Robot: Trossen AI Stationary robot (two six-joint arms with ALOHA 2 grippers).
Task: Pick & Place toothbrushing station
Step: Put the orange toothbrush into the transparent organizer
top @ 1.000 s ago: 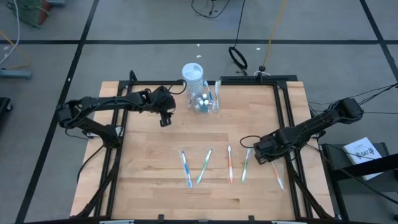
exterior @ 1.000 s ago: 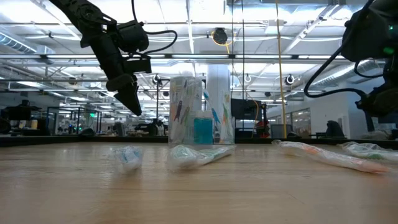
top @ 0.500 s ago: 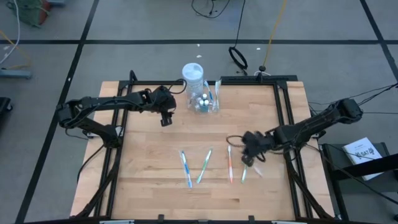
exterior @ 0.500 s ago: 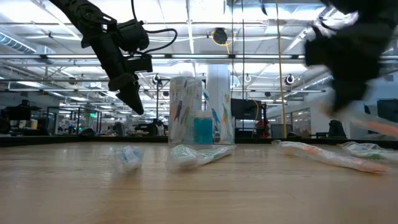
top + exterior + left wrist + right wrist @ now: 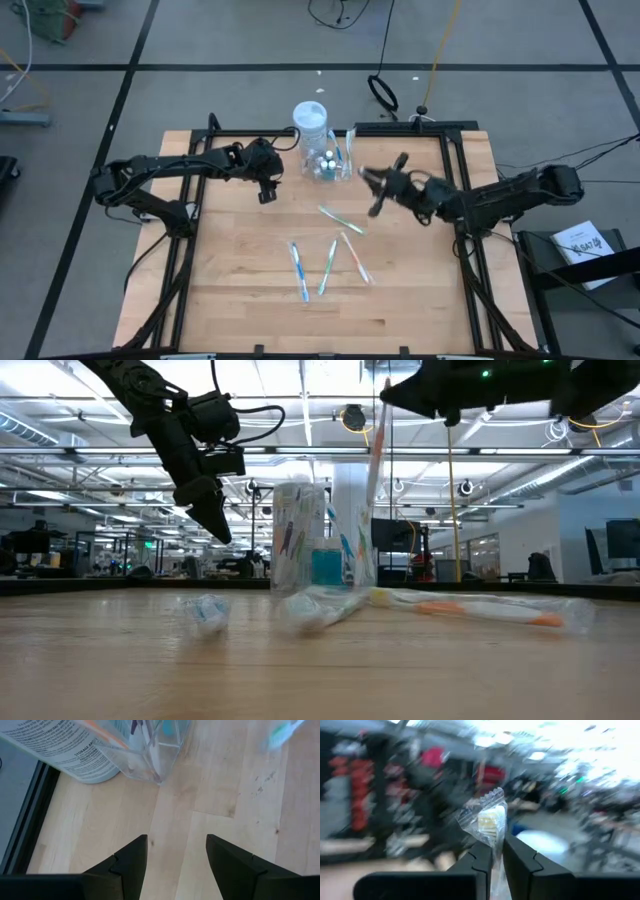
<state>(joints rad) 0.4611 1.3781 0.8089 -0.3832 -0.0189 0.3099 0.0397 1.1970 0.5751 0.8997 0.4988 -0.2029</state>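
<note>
Above table (image 5: pixel 240 300), right tool (image 5: pixel 496 851) pinches toothbrush (image 5: pixel 489 820).

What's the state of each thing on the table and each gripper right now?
Small clear plastic cup: upright, holding teal white-capped tubes.
Taller clear jar with white lid: upright, lid on.
Wrapped toothbrush: clamped in the right gripper, above the table.
Four pastel-handled toothbrushes: lying flat on the wood.
Left gripper: open, empty, beside the cup.

Pale wooden table (image 5: pixel 240 250), matt, its plank seams plain to see. The cup (image 5: pixel 150 750) is clear glossy plastic beside a printed paper-labelled jar (image 5: pixel 65 747). A toothbrush (image 5: pixel 490 822) sits in crinkly clear wrap between matt dark plastic fingers (image 5: pixel 520 865).
</note>
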